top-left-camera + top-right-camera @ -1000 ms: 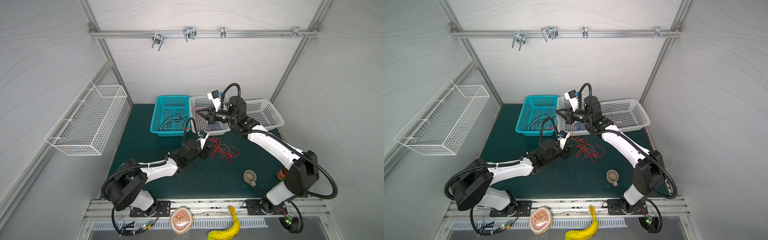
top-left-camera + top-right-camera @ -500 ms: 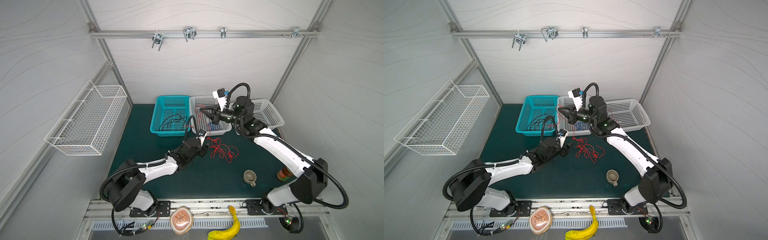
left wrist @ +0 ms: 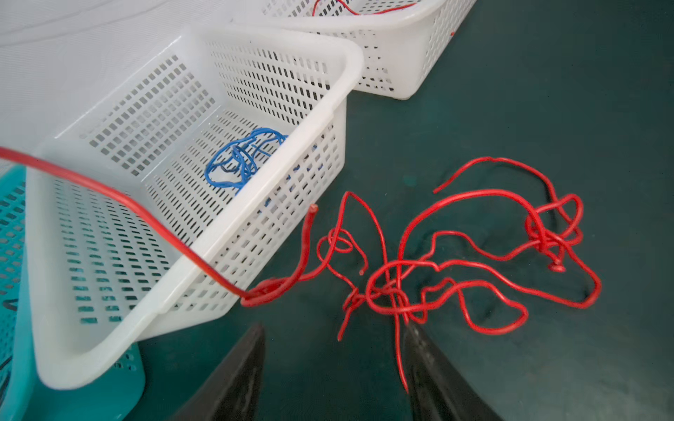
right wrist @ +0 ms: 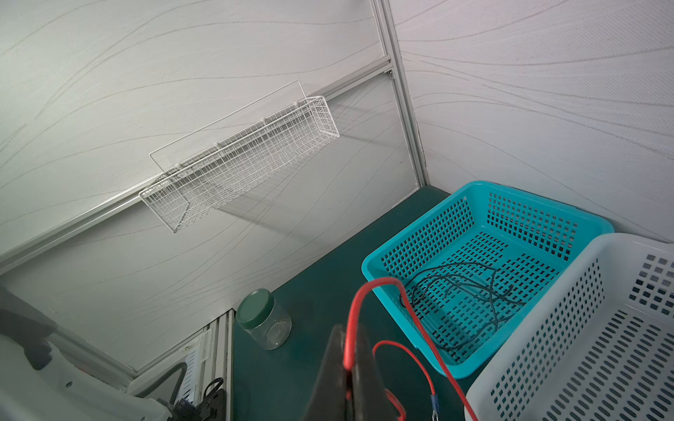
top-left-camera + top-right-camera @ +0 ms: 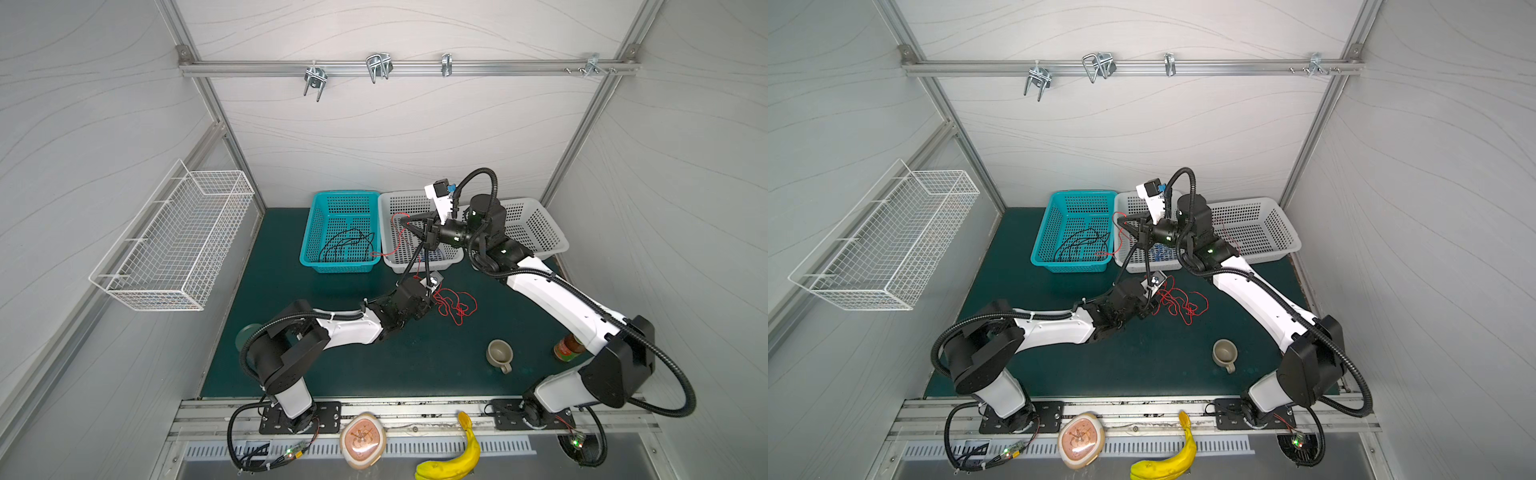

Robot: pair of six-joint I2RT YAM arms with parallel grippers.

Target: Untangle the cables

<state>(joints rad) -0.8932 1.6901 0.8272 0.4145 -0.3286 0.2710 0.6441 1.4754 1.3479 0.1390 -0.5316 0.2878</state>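
- Dark green mat [image 5: 374, 365] covers the floor of a white-panelled cell, where two robot arms work around a white basket [image 5: 382, 232], the middle one of three.
- Knotted red cables [image 3: 397, 288] sprawl on the mat just in front of the white basket, off its front corner.
- Low in front of the white basket, the left gripper [image 3: 333, 339] points at the tangle with its jaws spread wide. The main knot lies just past its fingertips, and one strand trails back between the fingers, close along one of them. Whether it touches cannot be judged.
- Above the white basket, on the side nearest its teal neighbour, the right gripper [image 4: 349, 339] pinches a single red strand [image 4: 351, 317] between closed jaws. The strand arches up from the tips, then drops across the basket's front rim to the tangle.
- Blue cables [image 3: 233, 164] sit coiled inside the white basket, against its front wall.
- Black cables [image 5: 345, 243] lie in a teal basket [image 5: 345, 193] standing right beside the white basket.
- An orange-labelled jar [image 5: 566, 348] stands well apart from the white basket; its print is too small to read.
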